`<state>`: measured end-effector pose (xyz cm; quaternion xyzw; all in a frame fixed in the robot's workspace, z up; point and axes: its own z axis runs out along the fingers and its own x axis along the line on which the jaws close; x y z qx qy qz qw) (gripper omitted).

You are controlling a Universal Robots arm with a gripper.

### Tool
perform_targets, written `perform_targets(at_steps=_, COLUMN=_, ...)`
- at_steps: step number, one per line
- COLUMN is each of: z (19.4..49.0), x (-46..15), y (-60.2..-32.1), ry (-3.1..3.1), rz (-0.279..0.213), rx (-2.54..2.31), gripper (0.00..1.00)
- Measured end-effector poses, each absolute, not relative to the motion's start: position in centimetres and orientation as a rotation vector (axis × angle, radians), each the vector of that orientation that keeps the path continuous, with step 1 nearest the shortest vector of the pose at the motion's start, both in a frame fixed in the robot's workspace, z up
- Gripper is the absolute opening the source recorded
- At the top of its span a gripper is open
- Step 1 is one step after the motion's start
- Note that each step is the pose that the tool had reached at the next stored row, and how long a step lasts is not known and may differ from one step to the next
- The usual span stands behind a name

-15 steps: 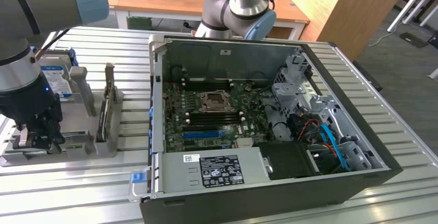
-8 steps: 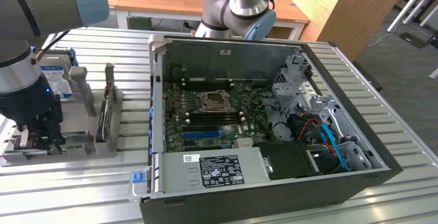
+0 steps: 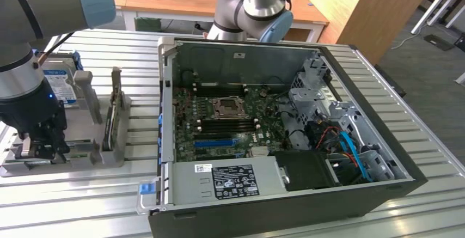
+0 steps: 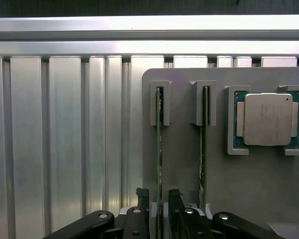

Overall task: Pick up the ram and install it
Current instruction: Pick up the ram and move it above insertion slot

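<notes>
The hand (image 4: 158, 195) is open, one finger on each side of the ram (image 4: 159, 144), which stands on edge in the grey holder (image 4: 180, 149). Just beside the hand stands a second stick (image 4: 203, 149), and the processor chip (image 4: 268, 119) lies farther off.

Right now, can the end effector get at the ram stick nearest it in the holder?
Likely yes: the open end effector has a finger on either side of the ram, which stands on edge in the grey holder, nothing between them. The second stick stands clear.
</notes>
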<state>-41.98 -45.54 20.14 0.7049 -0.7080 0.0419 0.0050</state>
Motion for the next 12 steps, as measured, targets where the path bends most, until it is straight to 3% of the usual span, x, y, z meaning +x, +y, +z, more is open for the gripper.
perform_targets(at_steps=12, z=20.13, x=-41.99, y=-45.54, ry=-2.218, rz=0.13, rx=2.206, gripper=0.3)
